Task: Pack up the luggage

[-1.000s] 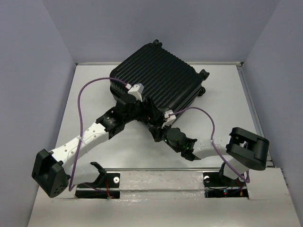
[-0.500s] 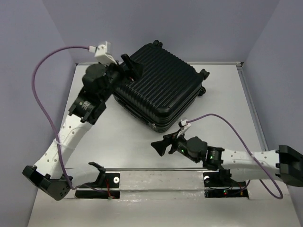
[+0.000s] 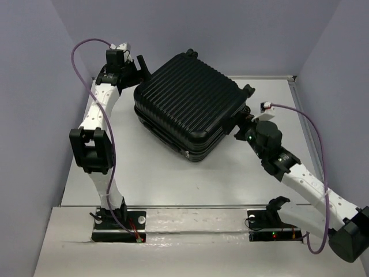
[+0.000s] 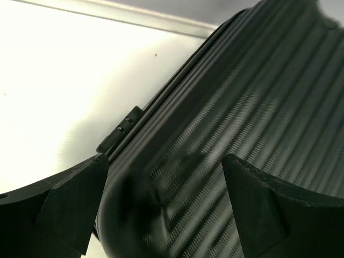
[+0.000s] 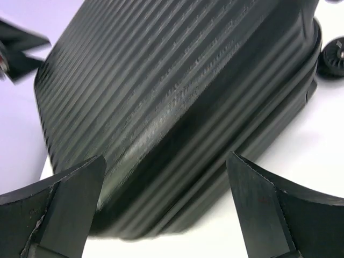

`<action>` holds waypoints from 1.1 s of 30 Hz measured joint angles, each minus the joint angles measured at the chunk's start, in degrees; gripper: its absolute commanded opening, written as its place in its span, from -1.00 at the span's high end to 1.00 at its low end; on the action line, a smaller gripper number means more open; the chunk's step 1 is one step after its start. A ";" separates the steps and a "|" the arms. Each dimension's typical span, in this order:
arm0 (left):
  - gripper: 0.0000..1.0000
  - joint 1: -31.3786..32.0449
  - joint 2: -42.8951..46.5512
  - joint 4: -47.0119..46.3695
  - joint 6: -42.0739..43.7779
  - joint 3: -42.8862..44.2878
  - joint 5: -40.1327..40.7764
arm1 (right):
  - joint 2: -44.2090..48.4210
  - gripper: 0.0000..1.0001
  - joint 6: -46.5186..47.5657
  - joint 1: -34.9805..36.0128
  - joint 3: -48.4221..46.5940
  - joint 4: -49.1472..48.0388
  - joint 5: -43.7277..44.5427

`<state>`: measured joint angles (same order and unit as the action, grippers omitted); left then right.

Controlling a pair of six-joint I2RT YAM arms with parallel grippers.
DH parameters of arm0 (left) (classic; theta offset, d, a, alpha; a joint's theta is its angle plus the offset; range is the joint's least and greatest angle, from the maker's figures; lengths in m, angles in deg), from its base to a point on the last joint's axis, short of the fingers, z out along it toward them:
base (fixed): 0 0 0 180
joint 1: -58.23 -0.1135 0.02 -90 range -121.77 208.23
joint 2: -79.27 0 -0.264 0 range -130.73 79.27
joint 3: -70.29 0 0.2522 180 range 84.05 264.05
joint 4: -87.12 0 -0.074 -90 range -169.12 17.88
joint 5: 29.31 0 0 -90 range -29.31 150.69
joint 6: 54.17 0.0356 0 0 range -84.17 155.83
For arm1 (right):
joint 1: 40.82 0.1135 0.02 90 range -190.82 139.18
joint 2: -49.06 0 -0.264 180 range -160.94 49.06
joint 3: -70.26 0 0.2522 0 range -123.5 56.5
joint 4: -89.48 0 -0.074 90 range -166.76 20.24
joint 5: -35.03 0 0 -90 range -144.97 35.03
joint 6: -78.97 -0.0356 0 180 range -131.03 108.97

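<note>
The luggage is a big black ribbed hard-shell suitcase lying shut and turned at an angle on the white table. My left gripper is open at its far left corner, one finger to either side of the rounded shell edge, and nothing is gripped. My right gripper is open at the suitcase's right side, close to the shell, with the ribbed side wall showing between its fingers. In the wrist views both the left gripper and the right gripper have their jaws wide apart.
Small black caster wheels stick out at the suitcase's far right end, one wheel showing in the right wrist view. Lavender walls close in the table on three sides. A raised rail runs along the right table edge.
Both arms have left the suitcase's near side. The left swung up to its far left corner, the right out to its right side. The right gripper has opened.
</note>
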<state>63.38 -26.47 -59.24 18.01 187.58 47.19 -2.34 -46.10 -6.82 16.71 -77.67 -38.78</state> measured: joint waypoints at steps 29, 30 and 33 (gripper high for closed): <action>-0.52 -4.39 19.58 -25.81 -1.92 -38.91 -10.03 | -47.23 -0.68 2.54 -19.63 -36.59 -5.14 -27.78; -0.53 -4.39 25.29 -24.68 -2.45 -43.87 -9.46 | -49.51 -0.83 2.80 -19.71 -39.10 -5.01 -29.22; -0.59 -3.93 37.20 -19.65 -4.09 -51.63 -9.81 | -57.37 -1.00 3.28 -19.82 -49.11 -4.31 -34.62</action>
<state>59.44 10.73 -78.89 13.92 135.95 37.38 -59.71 -42.82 -26.65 -32.41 -81.97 -73.40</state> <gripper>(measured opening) 0.777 0.920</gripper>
